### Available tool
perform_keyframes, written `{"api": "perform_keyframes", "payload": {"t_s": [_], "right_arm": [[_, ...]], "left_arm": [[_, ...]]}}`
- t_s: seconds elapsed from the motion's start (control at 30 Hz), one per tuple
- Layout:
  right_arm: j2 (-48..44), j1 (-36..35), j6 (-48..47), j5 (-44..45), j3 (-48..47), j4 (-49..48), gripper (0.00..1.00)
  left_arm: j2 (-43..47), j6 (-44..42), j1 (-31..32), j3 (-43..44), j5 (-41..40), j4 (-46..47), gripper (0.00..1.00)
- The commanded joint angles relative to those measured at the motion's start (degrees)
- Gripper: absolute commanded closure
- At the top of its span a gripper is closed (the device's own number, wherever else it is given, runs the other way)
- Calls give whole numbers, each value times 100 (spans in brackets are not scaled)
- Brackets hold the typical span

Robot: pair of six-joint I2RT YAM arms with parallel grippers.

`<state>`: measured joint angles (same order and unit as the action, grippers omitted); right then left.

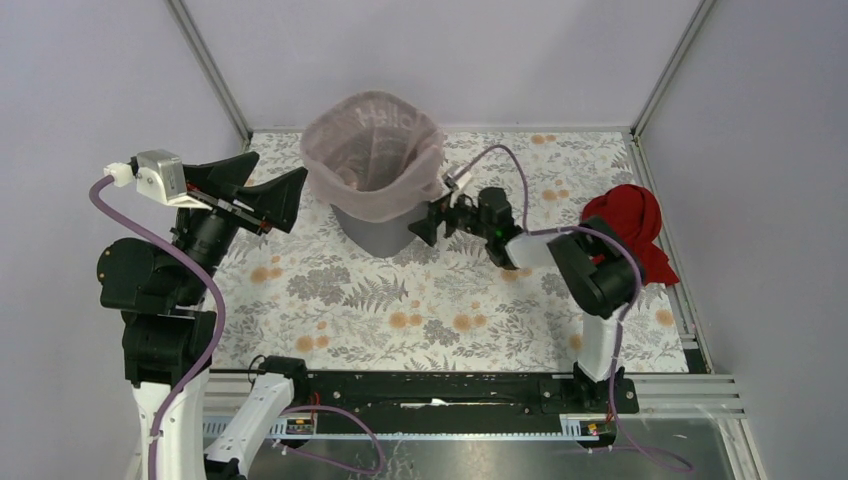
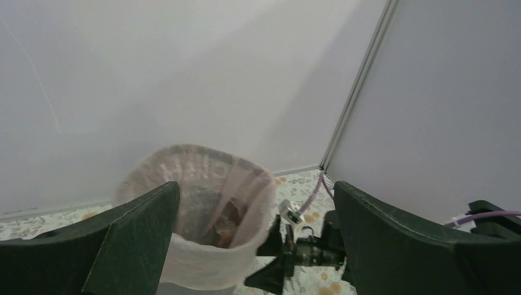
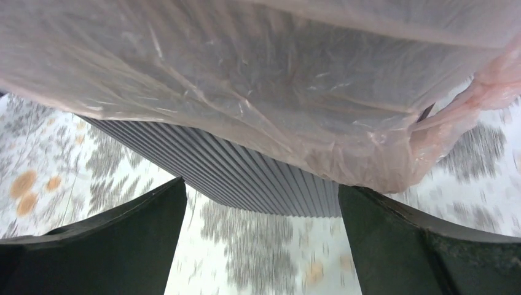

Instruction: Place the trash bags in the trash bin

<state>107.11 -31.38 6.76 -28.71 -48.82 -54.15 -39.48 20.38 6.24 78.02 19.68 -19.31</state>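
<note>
The pale-pink trash bag [image 1: 372, 150] lines the dark-grey trash bin [image 1: 378, 236], its edge folded down over the rim all round. In the left wrist view the bag [image 2: 196, 246] stands open-mouthed ahead. In the right wrist view the bag [image 3: 258, 80] hangs over the bin's ribbed wall [image 3: 246, 178]. My left gripper [image 1: 285, 195] is open and empty, just left of the bin. My right gripper [image 1: 428, 222] is open and empty, close beside the bin's right side, with a loose flap of the bag [image 3: 485, 92] near it.
A solid red cloth bundle [image 1: 628, 228] lies at the right edge of the floral table cover [image 1: 400, 310]. White walls and metal corner posts [image 1: 210, 70] enclose the back and sides. A black rail [image 1: 440, 390] runs along the near edge.
</note>
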Motion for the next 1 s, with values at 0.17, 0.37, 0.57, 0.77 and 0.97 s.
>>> {"api": "perform_keyframes", "payload": {"t_s": [0.17,0.37,0.57,0.77,0.97], "right_arm": [[2086,-793,-249,17,-3277,279,0],[3457,-1280,-58,597,-5640,1129,0],[4802,-1625,282,2520,-8444,2670,0],[3001,-1625,650,3073,-6438,2952,0],[-355,-1622,681,3425,-2431,3375,0]], "left_arm": [[64,-157,56,100,-114,36,1],[36,-237,86,167,-184,-93,1],[-38,-170,82,155,-250,-97,1],[15,160,82,-113,-157,205,1],[33,247,79,-420,-195,490,1]]}}
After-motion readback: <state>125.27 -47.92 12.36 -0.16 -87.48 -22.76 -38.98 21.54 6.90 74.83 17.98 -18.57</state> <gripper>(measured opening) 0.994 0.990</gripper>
